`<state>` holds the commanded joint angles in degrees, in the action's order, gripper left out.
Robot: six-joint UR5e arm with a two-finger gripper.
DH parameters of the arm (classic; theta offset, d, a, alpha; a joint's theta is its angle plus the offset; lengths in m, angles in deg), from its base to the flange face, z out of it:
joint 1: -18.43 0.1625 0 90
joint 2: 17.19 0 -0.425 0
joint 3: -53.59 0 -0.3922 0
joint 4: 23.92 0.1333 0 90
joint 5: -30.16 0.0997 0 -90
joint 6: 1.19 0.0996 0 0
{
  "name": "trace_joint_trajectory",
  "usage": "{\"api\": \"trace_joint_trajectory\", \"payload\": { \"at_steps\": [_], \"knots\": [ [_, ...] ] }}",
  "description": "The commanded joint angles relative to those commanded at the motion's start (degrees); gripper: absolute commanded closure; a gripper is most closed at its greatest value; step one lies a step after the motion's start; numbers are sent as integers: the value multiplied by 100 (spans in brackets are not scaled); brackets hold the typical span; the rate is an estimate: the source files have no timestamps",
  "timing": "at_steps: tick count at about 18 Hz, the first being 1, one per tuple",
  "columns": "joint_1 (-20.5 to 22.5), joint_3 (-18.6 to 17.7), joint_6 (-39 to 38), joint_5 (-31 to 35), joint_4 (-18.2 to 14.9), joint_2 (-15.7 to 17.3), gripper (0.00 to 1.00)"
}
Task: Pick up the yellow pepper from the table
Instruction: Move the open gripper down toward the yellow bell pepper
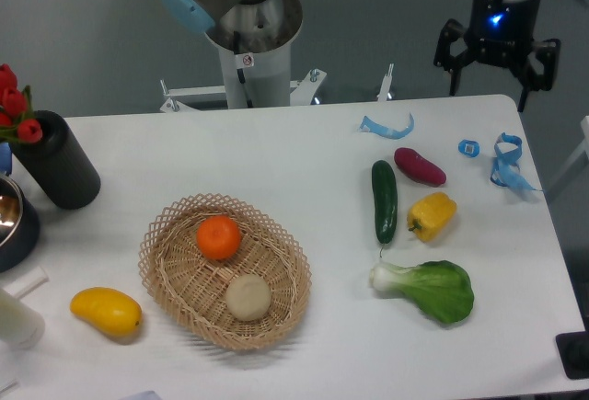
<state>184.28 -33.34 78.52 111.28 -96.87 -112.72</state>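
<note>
The gripper (489, 71) hangs above the far right edge of the table (304, 156), its fingers spread wide and holding nothing, though their tips are dark and hard to make out. The yellow pepper (433, 215) lies on the table well below it and slightly left in the view, just beside a cucumber (384, 200), with a purple vegetable (420, 166) between pepper and gripper.
</note>
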Motion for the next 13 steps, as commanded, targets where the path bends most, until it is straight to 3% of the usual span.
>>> {"api": "trace_joint_trajectory", "payload": {
  "at_steps": [5, 11, 13],
  "knots": [
    [-35, 26, -26, 0, 167, -79, 0],
    [-35, -184, -88, -378, 878, -220, 0],
    [-44, -202, -420, -396, 905, -255, 0]
  ]
}}
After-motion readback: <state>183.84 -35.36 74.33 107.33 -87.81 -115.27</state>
